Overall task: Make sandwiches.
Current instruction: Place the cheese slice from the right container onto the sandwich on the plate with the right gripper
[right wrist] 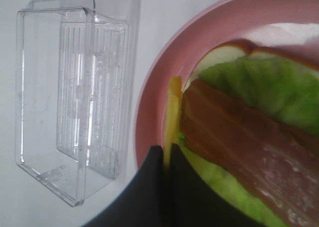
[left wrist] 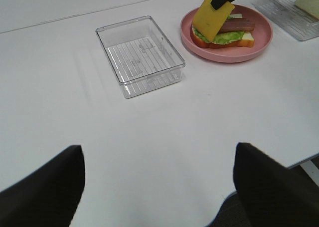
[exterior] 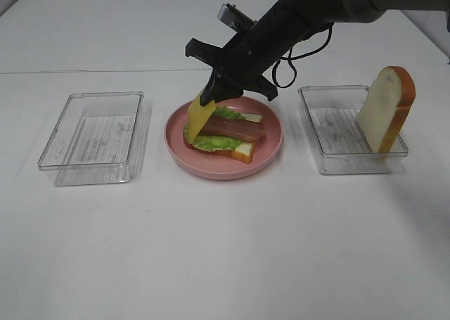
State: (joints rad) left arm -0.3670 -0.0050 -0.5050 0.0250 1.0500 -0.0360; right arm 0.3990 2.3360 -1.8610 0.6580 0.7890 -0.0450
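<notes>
The half-built sandwich [exterior: 228, 136] lies in the middle of the round pink plate [exterior: 223, 172], which sits at the centre of the white tabletop [exterior: 225, 257]. It is an open stack: a white bread base, green lettuce [exterior: 211, 143] on it and bacon [exterior: 235, 128] on top.

The right pincer [exterior: 209, 95] reaches in from the far right, its dark arm crossing over the far side of the plate. It is clenched on a yellow cheese slice [exterior: 197, 116]. The slice hangs tilted at the left end of the stack and hides that end from the high camera. The right wrist view shows it edge-on, just beside the end of the bacon. Whether it touches the lettuce cannot be told.

A clear tray [exterior: 95, 138] stands left of the plate, apart from it. A second clear tray [exterior: 330, 133] stands to the right, also apart. In its right end a bread slice [exterior: 383, 109] stands upright, white face turned left, rising well above the tray wall.

The left pincer [left wrist: 157, 149] is released, its dark fingers [left wrist: 50, 187] spread wide above bare tabletop near the front edge, well apart from plate and trays.
</notes>
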